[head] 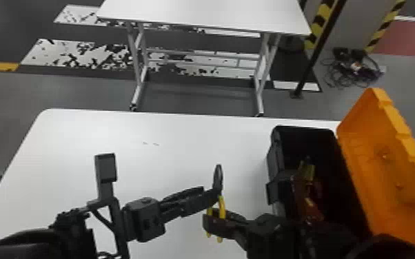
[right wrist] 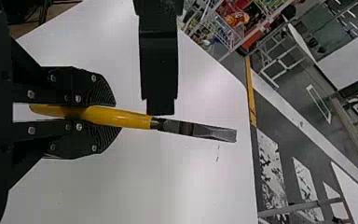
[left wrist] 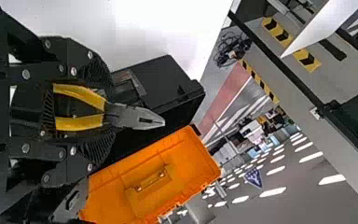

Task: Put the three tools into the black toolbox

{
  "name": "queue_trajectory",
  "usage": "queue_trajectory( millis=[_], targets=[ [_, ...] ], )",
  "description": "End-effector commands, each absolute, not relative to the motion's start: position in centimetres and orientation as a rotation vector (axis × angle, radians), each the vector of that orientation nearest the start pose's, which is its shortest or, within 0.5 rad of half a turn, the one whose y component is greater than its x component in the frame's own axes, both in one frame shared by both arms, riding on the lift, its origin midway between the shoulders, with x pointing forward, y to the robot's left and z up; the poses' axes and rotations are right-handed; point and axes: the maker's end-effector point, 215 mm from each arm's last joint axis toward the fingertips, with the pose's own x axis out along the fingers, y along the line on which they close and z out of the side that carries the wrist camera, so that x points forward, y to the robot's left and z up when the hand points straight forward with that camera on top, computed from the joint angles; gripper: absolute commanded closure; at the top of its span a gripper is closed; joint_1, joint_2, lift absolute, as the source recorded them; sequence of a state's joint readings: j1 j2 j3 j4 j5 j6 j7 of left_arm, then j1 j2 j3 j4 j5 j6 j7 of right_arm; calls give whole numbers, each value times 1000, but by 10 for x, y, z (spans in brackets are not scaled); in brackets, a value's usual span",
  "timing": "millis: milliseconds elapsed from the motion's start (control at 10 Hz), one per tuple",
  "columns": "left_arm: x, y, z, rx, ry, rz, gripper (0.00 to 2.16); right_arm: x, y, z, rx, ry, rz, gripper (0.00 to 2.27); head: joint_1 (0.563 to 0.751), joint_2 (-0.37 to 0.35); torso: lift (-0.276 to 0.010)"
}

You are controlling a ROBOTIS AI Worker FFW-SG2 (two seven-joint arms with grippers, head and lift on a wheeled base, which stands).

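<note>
Two fingers of the black right gripper [head: 213,220] are clamping the yellow-handled steel pliers [head: 219,177] above the white tabletop [head: 148,132]. The left gripper [head: 211,191] is holding its fingers partly apart astride them; contact is remaining indeterminable. Rightward, the black plastic toolbox [head: 275,155] is standing open, its orange lid [head: 389,165] leaning outward. The right arm [head: 331,241] is obstructing its near end; shadow is obscuring the red-and-yellow contents [head: 312,206].
</note>
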State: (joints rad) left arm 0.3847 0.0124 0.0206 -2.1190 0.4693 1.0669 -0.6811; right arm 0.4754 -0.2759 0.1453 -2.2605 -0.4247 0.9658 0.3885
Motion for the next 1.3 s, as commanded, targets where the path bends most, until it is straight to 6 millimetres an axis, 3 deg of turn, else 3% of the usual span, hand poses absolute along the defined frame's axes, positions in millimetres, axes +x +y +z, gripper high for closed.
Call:
queue_trajectory(
  millis=[0,100,300,500,600,900,1100,1200],
  targets=[
    [329,35,-411,-687,708,-851,19,303,-55,-457,229,804,751,2246,695,-65,-51],
    [331,60,-413,-679,697,-799,19,307,-61,-458,175,795,718,2243,695,-55,-51],
    [340,124,-435,-641,709,-621,19,315,-84,-453,25,787,604,2246,695,0,-51],
    [336,193,-464,-614,743,-441,19,319,-126,-429,-19,763,482,2246,695,66,-51],
    [333,211,-470,-624,748,-407,19,318,-150,-414,-39,750,415,2246,695,100,-51],
    [334,224,-479,-620,740,-376,19,317,-211,-381,-45,707,234,2246,695,66,-51],
    [333,218,-481,-609,749,-393,19,330,-244,-371,-48,658,137,2246,695,15,-51],
    [333,218,-481,-594,755,-404,19,341,-256,-376,-48,622,122,2246,695,-21,-51]
  ],
)
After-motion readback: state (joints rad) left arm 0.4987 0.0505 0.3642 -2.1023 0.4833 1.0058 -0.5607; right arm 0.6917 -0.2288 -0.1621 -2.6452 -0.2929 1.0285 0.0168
